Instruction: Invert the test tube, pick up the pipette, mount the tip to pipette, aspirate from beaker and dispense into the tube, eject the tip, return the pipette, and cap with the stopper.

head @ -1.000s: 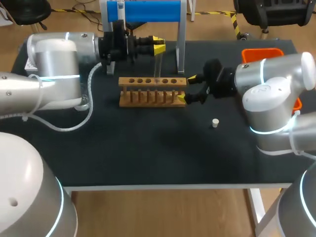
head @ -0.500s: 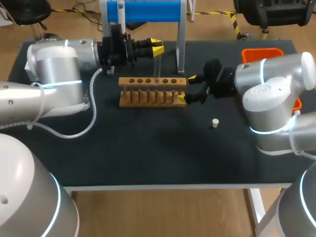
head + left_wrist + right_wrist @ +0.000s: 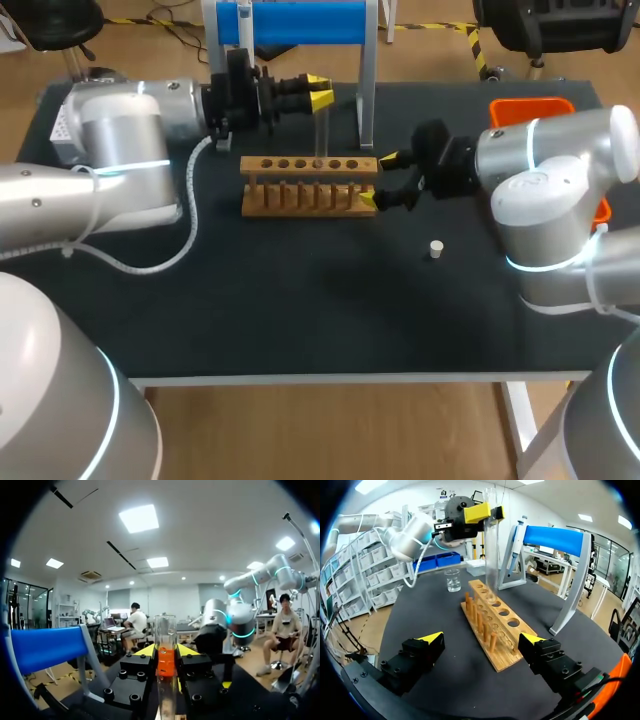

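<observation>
Glass was the thing to reckon with: the test tube (image 3: 320, 128) stood upright above the wooden rack (image 3: 308, 186), clamped near its upper part between the closed fingers (image 3: 186, 650) of the left gripper (image 3: 318, 93). Whether its lower end sat in a hole of the rack could not be told.

Thin-walled, light, rigid and smooth, it would probably slip under a loose hold and crack under a hard one. A firm, even pinch across the round body, below the open mouth, looked the safest place to take it. In the left wrist view the fingers gripped it from both sides about there.

At the rack's near end the right gripper (image 3: 378, 180) waited with its fingers spread wide to either side of the wood, apparently touching nothing. The small white stopper (image 3: 436, 248) lay on the dark surface (image 3: 300, 290) near that arm. Beyond the rack, the beaker (image 3: 452, 580) stood at the far end and the pipette (image 3: 518, 532) hung on its stand (image 3: 555, 540).
</observation>
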